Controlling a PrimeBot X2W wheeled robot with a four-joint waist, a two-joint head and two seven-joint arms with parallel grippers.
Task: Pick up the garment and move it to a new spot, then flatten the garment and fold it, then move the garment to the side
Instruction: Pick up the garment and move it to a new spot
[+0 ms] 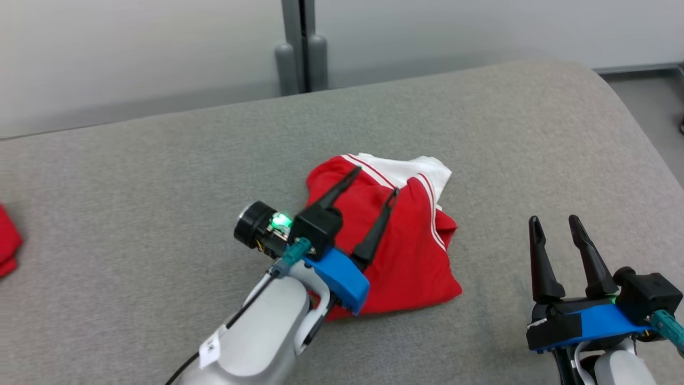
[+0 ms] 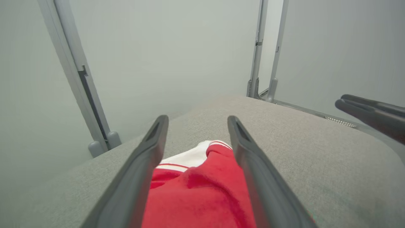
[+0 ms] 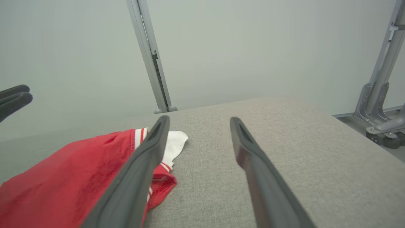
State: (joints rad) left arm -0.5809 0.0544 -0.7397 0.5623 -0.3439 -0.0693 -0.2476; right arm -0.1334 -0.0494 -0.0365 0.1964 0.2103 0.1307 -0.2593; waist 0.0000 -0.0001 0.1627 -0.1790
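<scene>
Two pairs spread wide and empty: left fingers [image 1: 342, 186] over a red garment [image 1: 411, 251], right fingers [image 1: 539, 256] off to its side.
A grey post [image 1: 302, 48] stands beyond the fingertips, and another red cloth [image 1: 8, 243] lies far outside the left fingers. On the grey tabletop [image 1: 160, 160], the garment's length runs along the left fingers, with its white end at their tips. It is red with white stripes and loosely folded.

The left gripper [image 1: 376, 181] has two long, dark, tapering fingers set in a black block on a bright blue plastic bracket [image 1: 342, 280]. Beside the block sit a black cylindrical wrist camera [image 1: 252, 230] with a green light [image 1: 281, 219] and a teal plug [image 1: 295, 251]. The glossy pale grey forearm [image 1: 267, 326] carries a thin black cable [image 1: 231, 323] and a white label [image 1: 210, 347]. The right gripper [image 1: 553, 219] looks alike, with dark fingers, a second blue bracket [image 1: 604, 323] and a second teal plug [image 1: 668, 323].
</scene>
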